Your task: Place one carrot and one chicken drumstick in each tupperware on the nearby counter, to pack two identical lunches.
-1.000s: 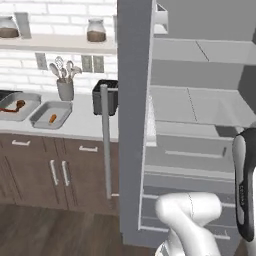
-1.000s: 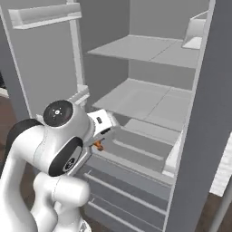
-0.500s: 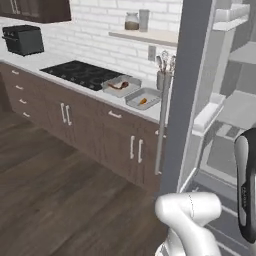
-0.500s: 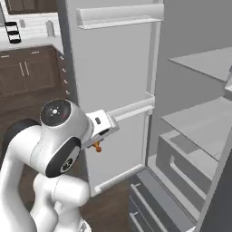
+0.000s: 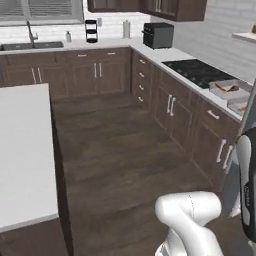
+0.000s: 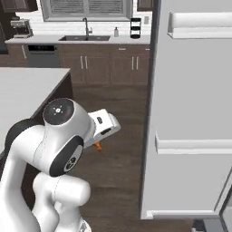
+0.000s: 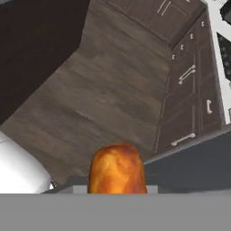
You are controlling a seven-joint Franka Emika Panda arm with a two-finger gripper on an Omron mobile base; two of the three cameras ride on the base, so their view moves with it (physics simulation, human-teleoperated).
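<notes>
Base has swung off the open fridge, cams now face kitchen floor | gripper [image 7: 117, 191] carries carrot [image 7: 117, 169], fingers hidden so grip can't be confirmed | tupperware [image 5: 227, 89] w/ food waits on counter [image 5: 165, 56] by stovetop [image 5: 200, 71] | packing looks part done | dark wood floor [image 5: 120, 145], island [image 5: 22, 150] at left.

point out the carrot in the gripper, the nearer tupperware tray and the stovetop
carrot [image 7: 117, 168], hand view: middle of the orange body rising at the bottom.
tupperware [image 5: 218, 89], left base view: grey rim of the tray beside the stove.
stovetop [image 5: 196, 71], left base view: centre of the black cooking surface.
</notes>
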